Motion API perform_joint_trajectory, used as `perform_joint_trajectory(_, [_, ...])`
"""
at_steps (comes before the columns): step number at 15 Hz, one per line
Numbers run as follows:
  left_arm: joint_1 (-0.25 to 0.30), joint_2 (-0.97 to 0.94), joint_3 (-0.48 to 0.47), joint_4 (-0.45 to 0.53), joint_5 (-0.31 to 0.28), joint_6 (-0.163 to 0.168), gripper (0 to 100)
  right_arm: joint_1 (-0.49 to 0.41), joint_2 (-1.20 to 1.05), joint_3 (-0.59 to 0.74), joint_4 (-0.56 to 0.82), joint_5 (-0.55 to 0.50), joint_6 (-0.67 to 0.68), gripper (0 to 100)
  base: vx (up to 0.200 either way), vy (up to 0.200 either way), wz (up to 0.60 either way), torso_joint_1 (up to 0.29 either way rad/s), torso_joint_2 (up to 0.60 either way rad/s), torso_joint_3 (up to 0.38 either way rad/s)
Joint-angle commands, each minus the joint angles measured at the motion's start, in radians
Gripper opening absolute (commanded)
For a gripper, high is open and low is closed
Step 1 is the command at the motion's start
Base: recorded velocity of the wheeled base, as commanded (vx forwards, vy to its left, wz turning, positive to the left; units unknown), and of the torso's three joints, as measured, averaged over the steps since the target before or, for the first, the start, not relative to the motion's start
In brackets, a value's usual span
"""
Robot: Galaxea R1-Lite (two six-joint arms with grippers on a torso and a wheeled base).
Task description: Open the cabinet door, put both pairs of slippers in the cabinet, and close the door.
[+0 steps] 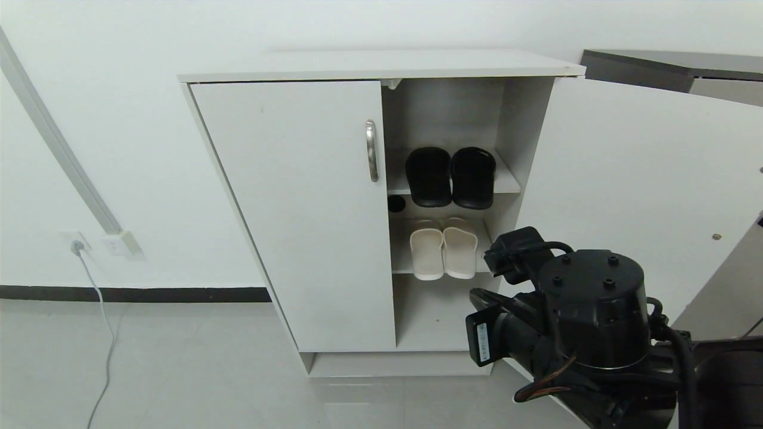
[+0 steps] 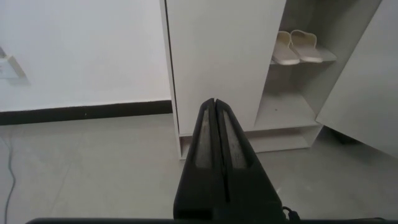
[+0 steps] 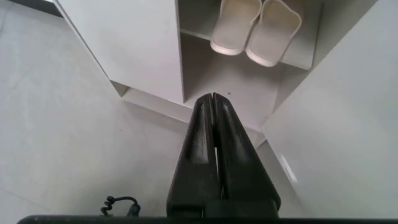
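Left pincer [image 2: 214, 104] is pinched together, empty. The left door [image 1: 298, 208] hides that half of the cabinet [image 1: 381, 62]. Black slippers [image 1: 450, 177] sit on the upper shelf [image 1: 507, 182], white slippers [image 1: 443, 248] one below, so I reckon only closing's left. Right door [image 1: 632, 179] hangs wide open, its lower part hard to see. Right pincer [image 3: 213, 98] is pinched together too, empty.

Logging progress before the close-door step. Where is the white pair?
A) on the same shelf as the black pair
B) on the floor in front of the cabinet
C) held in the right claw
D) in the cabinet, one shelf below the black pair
D: the white slippers lie inside the cabinet, one level below the black slippers, seen past the open right door.
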State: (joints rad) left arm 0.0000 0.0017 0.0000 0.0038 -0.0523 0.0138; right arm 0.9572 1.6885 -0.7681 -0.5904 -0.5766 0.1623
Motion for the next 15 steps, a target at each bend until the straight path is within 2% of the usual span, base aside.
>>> perform_joint_trajectory(1, [0.0,0.001,0.0,0.001,0.0,0.0,0,0.0,0.002,0.001,-0.002,0.0,0.0,0,0.0,0.0,0.0,0.0,0.0,0.0])
perform_joint_trajectory(15, [0.0,0.001,0.0,0.001,0.0,0.0,0,-0.009,0.017,0.0,-0.019,0.0,0.0,0,0.0,0.0,0.0,0.0,-0.01,-0.009])
